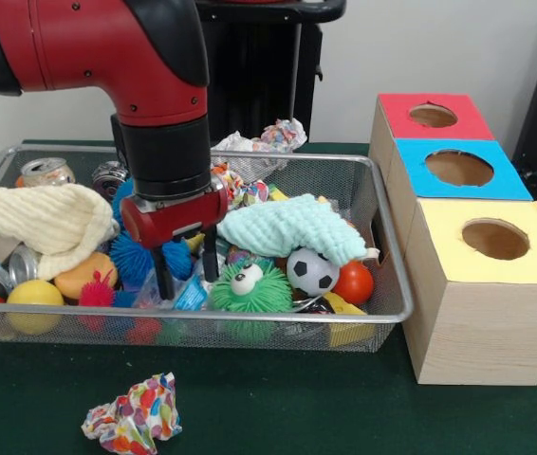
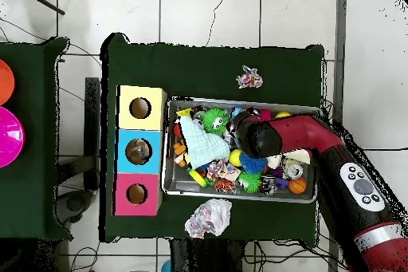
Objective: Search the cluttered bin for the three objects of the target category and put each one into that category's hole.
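The wire bin (image 1: 382, 284) is packed with toys, cloths and cans. My gripper (image 1: 186, 273) reaches down into its middle and is open, the two black fingers (image 1: 163, 272) apart and closed on nothing. A blue spiky ball (image 1: 138, 258) lies right behind the fingers and a blue packet (image 1: 191, 295) just below them. A green fuzzy ball with eyes (image 1: 248, 287) sits just to their right. Three boxes stand beside the bin, with a red-topped hole (image 1: 432, 115), a blue-topped hole (image 1: 459, 168) and a yellow-topped hole (image 1: 494, 239). From overhead the arm's wrist (image 2: 255, 135) hides the gripper.
In the bin are a mint cloth (image 1: 292, 227), a cream cloth (image 1: 46, 218), a soccer ball (image 1: 311, 272), a red ball (image 1: 354, 282), a yellow ball (image 1: 33, 301) and cans (image 1: 46, 172). Crumpled colourful paper (image 1: 134, 417) lies in front of the bin, with another wad (image 1: 264, 142) behind it.
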